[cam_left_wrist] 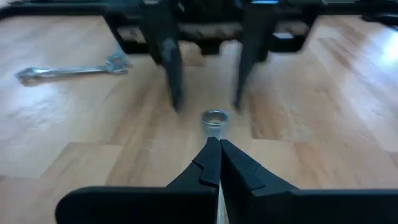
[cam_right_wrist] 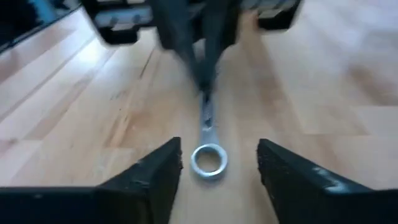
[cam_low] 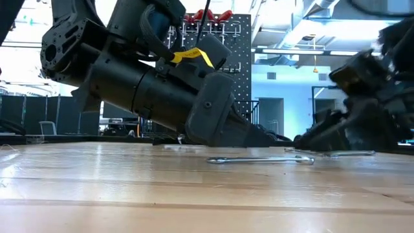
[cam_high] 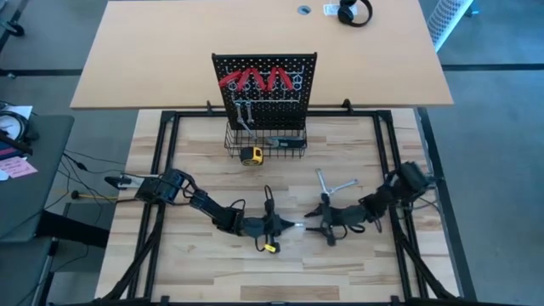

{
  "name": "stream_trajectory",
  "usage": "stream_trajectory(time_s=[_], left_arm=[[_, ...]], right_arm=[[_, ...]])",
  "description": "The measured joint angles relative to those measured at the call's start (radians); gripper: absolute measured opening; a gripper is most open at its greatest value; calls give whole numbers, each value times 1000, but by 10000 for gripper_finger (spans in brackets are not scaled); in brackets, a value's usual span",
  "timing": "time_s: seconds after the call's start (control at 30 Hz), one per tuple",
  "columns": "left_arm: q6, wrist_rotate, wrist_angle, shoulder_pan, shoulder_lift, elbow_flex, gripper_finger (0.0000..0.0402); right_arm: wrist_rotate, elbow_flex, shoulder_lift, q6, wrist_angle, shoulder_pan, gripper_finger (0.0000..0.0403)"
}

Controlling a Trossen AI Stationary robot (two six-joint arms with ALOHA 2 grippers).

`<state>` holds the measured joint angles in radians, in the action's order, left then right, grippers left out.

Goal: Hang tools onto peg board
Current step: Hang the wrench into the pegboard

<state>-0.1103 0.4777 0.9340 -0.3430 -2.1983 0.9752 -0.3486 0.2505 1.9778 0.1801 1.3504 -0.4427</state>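
Upright black perforated peg board [cam_high: 264, 89], red pliers hung, well beyond both grippers. Left gripper [cam_left_wrist: 214, 149] pinched shut, empty, above slim silver wrench [cam_right_wrist: 208, 149], ring end toward right gripper [cam_right_wrist: 217, 163], spread wide around it. Risk: thin wrench may pivot or slip during lift.

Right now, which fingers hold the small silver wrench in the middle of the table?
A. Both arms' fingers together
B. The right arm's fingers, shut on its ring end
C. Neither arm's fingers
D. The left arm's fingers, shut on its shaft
C: the left gripper is shut empty above the wrench, while the right gripper stands open around its ring end without touching.
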Motion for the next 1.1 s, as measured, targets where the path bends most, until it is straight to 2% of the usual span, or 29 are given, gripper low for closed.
stream_trajectory(time_s=[0.13,0.23,0.33,0.43,0.57,0.73,0.93,1.1], left_arm=[[16,16,5,1,1,1,0],[16,16,8,0,2,2,0],[17,15,19,0,2,2,0],[20,12,43,-2,2,3,0],[104,-14,94,-10,4,7,15],[138,-25,61,-18,4,33,71],[72,-28,-114,-16,5,77,144],[43,-28,-216,-23,5,134,174]], right_arm=[[84,42,98,-12,26,48,241],[85,51,163,-20,60,56,219],[62,65,226,-31,112,53,166],[58,64,272,-8,200,54,92],[71,67,271,37,204,54,14],[99,62,251,26,200,53,9],[110,20,212,-23,209,65,12],[100,-29,128,-37,205,96,31]])
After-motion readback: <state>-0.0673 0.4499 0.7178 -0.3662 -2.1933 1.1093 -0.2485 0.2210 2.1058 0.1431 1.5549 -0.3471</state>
